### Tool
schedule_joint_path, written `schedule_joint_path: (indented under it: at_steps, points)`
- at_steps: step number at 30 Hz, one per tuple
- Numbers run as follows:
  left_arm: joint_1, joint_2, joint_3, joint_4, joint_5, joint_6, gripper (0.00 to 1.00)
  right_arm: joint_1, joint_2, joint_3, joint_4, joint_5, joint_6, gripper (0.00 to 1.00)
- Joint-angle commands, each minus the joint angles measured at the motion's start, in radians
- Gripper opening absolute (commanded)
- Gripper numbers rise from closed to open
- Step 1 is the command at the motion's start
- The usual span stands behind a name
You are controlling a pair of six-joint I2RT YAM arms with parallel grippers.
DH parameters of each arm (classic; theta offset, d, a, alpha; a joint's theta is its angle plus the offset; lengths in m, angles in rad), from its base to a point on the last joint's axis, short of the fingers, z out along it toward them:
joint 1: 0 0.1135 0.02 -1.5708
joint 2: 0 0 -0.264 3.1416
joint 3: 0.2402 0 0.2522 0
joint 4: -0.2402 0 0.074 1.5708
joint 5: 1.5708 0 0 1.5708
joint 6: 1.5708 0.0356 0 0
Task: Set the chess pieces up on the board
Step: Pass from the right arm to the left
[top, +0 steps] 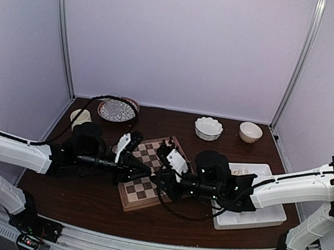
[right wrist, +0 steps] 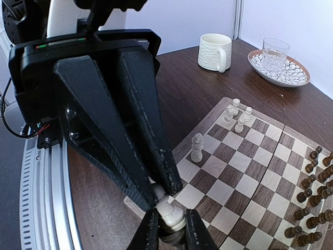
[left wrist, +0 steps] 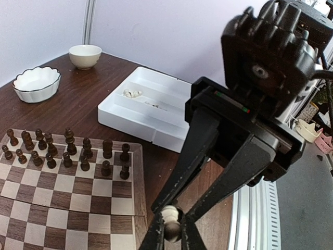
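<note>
The right pincer (right wrist: 169, 234) is grasping a white chess piece (right wrist: 169, 214) high above the board (right wrist: 234, 177). The left pincer (left wrist: 171, 238) is clenching the same piece from the opposite direction, tip facing tip. I cannot tell the piece's long axis; probably the left pincer should be releasing next.

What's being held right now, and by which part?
One cream-white chess piece, pinched along its body by both left gripper and right gripper; which end each takes is unclear.

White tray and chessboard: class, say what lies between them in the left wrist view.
Only bare dark table separates the white tray from the board, seen in the left wrist view.
</note>
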Motion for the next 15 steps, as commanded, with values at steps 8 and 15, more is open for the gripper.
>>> schedule_joint_path:
  at_steps: [8, 15]
  points:
    - [-0.004, 0.016, 0.048, -0.024, -0.005, 0.011, 0.02, 0.009, 0.003, 0.022, 0.018, 0.034, -0.001, 0.14]
    - [-0.004, 0.026, 0.060, -0.048, -0.010, 0.004, 0.25, 0.009, -0.008, 0.011, 0.028, 0.065, 0.005, 0.14]
